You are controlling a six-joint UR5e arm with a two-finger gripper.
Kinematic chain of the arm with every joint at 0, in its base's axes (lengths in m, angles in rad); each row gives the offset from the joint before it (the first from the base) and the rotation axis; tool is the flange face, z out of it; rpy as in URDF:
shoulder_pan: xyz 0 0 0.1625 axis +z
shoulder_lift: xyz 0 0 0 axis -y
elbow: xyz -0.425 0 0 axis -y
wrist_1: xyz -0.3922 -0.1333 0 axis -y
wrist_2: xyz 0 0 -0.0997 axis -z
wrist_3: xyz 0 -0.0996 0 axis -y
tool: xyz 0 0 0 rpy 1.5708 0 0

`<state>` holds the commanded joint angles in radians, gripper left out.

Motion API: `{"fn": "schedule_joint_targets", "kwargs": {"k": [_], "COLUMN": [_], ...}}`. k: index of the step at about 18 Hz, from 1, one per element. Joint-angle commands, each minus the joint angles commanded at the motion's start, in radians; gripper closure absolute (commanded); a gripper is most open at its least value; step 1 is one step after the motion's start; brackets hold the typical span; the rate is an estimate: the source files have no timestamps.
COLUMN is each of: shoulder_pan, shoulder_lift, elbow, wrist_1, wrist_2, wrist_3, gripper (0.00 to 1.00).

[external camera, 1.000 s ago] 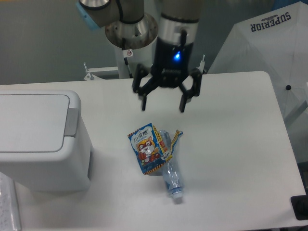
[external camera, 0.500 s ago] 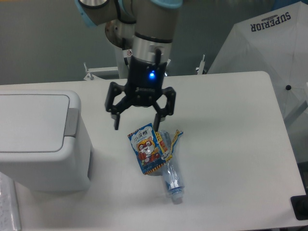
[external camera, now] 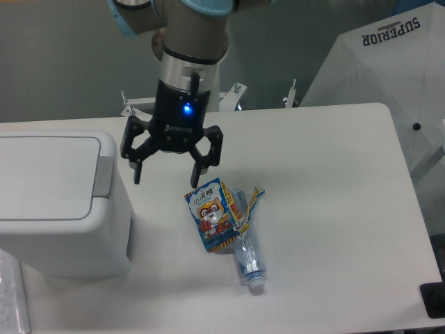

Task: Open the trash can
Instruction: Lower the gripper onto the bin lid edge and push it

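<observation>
The trash can point(external camera: 59, 202) is a large boxy white bin at the left of the table, its flat lid down and its grey push tab point(external camera: 103, 176) on the lid's right edge. My gripper point(external camera: 166, 179) hangs open above the table just right of the bin, with nothing between its fingers. Its left fingertip is a short way from the grey tab and does not touch the bin.
A crushed clear bottle point(external camera: 247, 255) with a blue snack wrapper point(external camera: 213, 214) lies on the table just below and right of the gripper. A white umbrella point(external camera: 389, 69) stands beyond the table's right edge. A dark object point(external camera: 434, 299) sits at the bottom right corner.
The open gripper has travelled left across the table, from above the bottle's far side towards the trash can. Bottle, wrapper and bin have not moved.
</observation>
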<state>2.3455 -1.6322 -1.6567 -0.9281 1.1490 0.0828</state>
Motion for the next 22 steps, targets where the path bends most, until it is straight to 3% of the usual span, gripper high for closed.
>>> {"fn": "schedule_joint_targets", "kwargs": {"k": [22], "shoulder_pan": [-0.029], "shoulder_lift": [-0.003], "elbow": [-0.032], "wrist_1": [0.006], "wrist_2": [0.000], "wrist_3": [0.003], "gripper": [0.00]}}
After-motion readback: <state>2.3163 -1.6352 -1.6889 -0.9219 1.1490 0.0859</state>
